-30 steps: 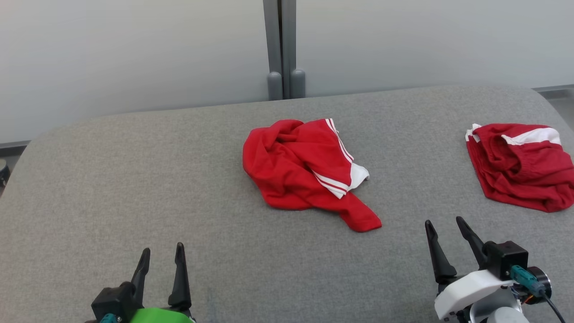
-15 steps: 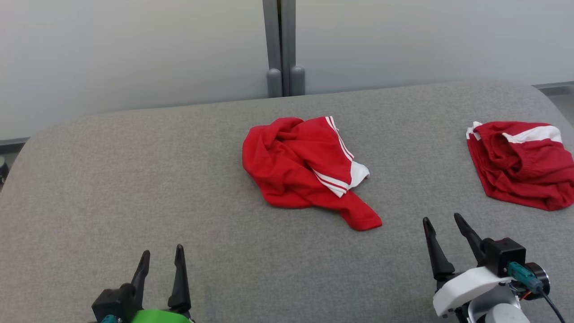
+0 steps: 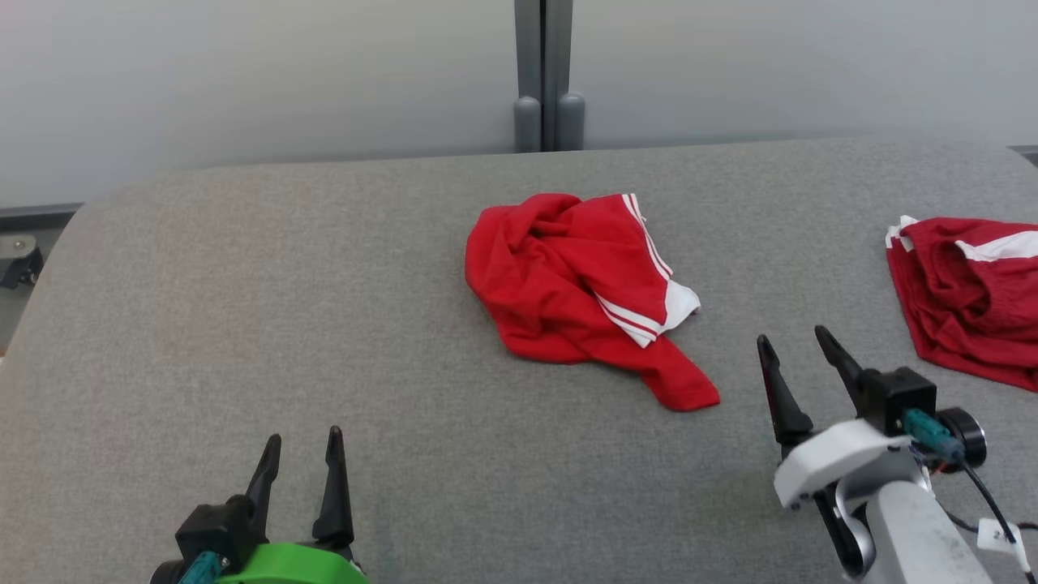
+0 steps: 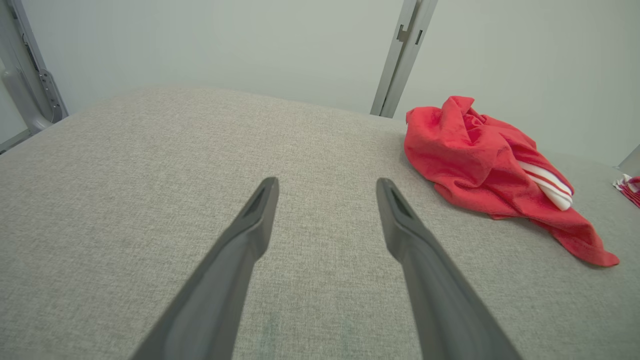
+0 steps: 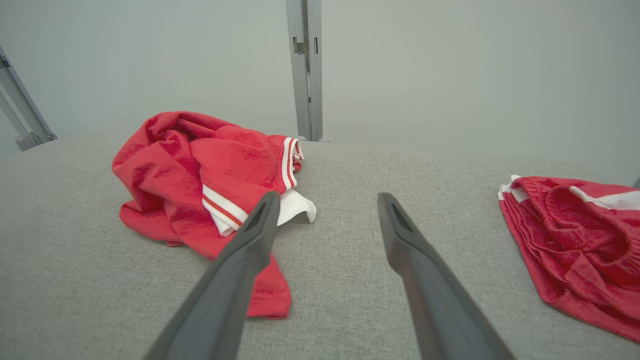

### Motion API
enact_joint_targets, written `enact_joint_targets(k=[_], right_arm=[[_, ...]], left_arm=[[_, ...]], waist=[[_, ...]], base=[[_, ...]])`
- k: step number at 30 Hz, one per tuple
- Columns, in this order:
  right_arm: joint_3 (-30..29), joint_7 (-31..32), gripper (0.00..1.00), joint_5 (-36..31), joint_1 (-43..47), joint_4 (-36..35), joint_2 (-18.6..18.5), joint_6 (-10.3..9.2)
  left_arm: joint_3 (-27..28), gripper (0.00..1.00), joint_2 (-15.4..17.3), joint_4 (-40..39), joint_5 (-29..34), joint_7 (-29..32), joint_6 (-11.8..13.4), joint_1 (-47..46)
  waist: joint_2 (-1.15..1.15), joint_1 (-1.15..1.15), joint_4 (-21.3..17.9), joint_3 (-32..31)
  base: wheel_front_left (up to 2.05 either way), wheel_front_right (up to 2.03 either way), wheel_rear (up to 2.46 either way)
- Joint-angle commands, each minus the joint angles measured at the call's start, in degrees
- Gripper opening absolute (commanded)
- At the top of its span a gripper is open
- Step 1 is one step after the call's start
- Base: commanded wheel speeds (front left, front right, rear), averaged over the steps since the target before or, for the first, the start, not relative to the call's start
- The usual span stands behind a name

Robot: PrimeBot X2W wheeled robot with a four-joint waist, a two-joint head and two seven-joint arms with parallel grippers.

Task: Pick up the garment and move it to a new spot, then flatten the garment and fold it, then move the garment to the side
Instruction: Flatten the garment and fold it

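Garment [image 3: 580, 292] lies crumpled near the middle of the grey padded table [image 3: 243, 284], both grippers empty
Wide-spread and holding nothing, the right gripper [image 3: 791, 336] hovers just beside the garment's near trailing corner but apart from it; the left gripper [image 3: 305, 435], likewise wide and empty, hangs low over bare grey surface well apart from the garment. Red with white stripes and a white hem, the heap sits bunched and unfolded. A second red garment [image 3: 965, 300] lies at the table's right edge, and a grey post [image 3: 545, 73] stands against the pale wall [image 3: 243, 81] behind
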Motion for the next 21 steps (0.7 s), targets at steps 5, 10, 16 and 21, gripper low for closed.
enact_joint_targets(k=[5,10,16,21], right_arm=[[0.34,2.42,1.0,1.35,-8.81,6.92,-0.2,-0.09],[1.89,4.2,1.0,4.92,-15.73,16.06,-0.22,-0.09],[2.52,5.13,1.0,8.02,-20.94,25.7,-0.25,-0.09],[4.12,5.43,1.0,13.84,-23.99,31.8,-0.23,-0.09]], left_arm=[[-1.2,1.0,0.05,-0.18,-1.02,-0.02,0.48,-2.63],[-2.68,1.0,0.04,0.16,-1.66,-0.02,1.01,-3.88],[-3.87,1.0,0.04,0.61,-1.82,-0.02,1.48,-4.85],[-3.96,1.0,0.04,0.53,-2.12,-0.02,1.71,-5.18]], waist=[[0.0,0.0,4.66,4.0],[0.0,0.0,8.13,6.13],[0.0,0.0,10.85,7.96],[0.0,0.0,11.83,8.84]], base=[[0.0,0.0,0.0],[0.0,0.0,0.0],[0.0,0.0,0.0],[0.0,0.0,0.0]])
